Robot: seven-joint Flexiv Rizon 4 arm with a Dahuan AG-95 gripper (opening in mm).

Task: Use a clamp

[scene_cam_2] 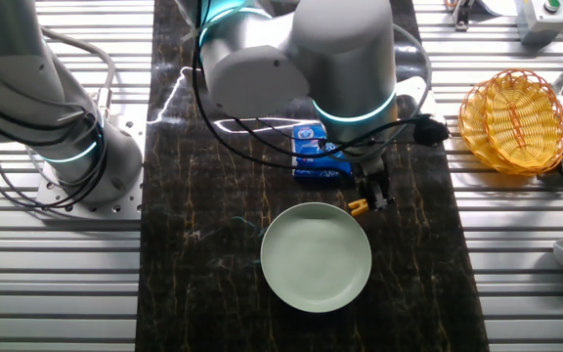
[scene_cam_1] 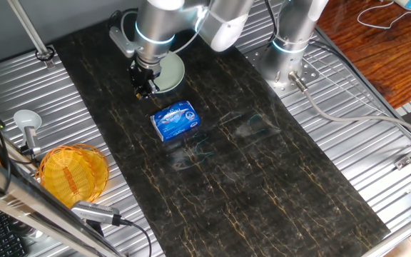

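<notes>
The clamp [scene_cam_2: 358, 205] is a tiny yellow-orange clip, seen in the other fixed view at my fingertips, just off the far rim of the pale green plate [scene_cam_2: 316, 256]. My gripper [scene_cam_2: 375, 198] looks shut on it, with the clip sticking out sideways. In one fixed view the gripper [scene_cam_1: 145, 91] hangs over the plate's [scene_cam_1: 173, 71] left edge, and the clamp's yellow tip shows at its dark fingertips. The blue packet [scene_cam_1: 176, 120] lies flat on the dark mat just in front of the gripper; the arm partly covers it in the other fixed view [scene_cam_2: 307, 143].
An orange wicker basket [scene_cam_1: 72, 171] [scene_cam_2: 513, 108] stands on the ribbed metal table beside the mat. A second arm's base [scene_cam_1: 289, 50] [scene_cam_2: 66, 147] is bolted at the mat's other side. Cables and a white ladle lie near the basket.
</notes>
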